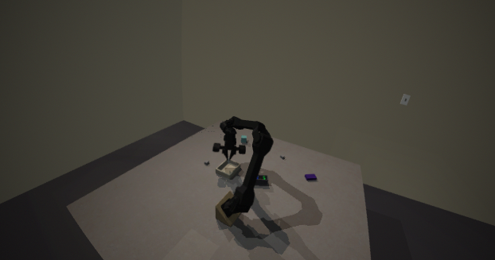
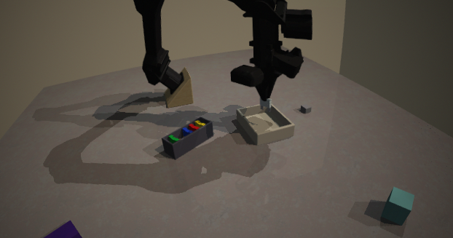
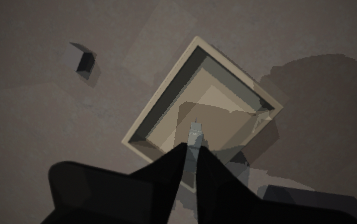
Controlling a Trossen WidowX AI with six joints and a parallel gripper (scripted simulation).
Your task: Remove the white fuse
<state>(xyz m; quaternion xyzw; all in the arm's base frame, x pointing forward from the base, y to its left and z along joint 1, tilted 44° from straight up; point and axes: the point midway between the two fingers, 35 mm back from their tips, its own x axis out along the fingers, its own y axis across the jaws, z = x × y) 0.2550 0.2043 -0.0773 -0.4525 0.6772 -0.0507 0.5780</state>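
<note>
My gripper (image 1: 229,159) (image 2: 266,99) (image 3: 192,150) points down, shut on the white fuse (image 2: 267,104) (image 3: 195,134), which hangs below the fingertips. The fuse is above the beige tray (image 1: 223,175) (image 2: 274,134) (image 3: 160,90), towards its far side in the exterior view; its exact height over the rim is hard to tell. The dark fuse block (image 1: 262,183) (image 2: 194,140) stands apart from the tray. It holds the green fuse (image 2: 173,139), blue fuse (image 2: 186,131), red fuse (image 2: 194,127) and yellow fuse (image 2: 199,123), with a gap between green and blue.
A small grey block (image 1: 206,163) (image 2: 305,109) (image 3: 85,62) lies beyond the tray. A teal cube (image 1: 243,139) (image 2: 398,206) and a purple block (image 1: 310,177) (image 2: 65,231) lie farther off. Another small grey piece (image 1: 282,157) shows in the top view.
</note>
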